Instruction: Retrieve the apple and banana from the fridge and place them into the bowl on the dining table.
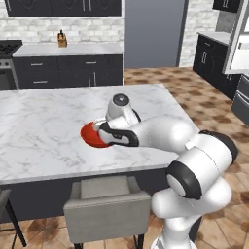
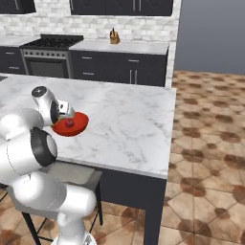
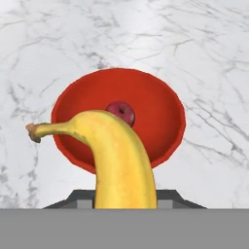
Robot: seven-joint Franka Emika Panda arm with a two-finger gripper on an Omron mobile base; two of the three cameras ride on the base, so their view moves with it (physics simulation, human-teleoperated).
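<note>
1. Pinching the banana [image 3: 121, 160], the gripper [image 3: 125, 202] is held above the bowl [image 3: 165, 112] on the dining table [image 1: 44, 126].
2. The apple [image 3: 121, 112] is seen inside.
3. If released off-centre, the banana may be tipped over the rim.

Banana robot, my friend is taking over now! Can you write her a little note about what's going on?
Gripper: shut on the banana, held above the bowl.
Apple: already in the bowl, on the dining table.
Fridge: door open at the far right of the left base view.
Done: apple delivered, banana fetched.
Left: lower the banana into the bowl beside the apple and let go.
</note>
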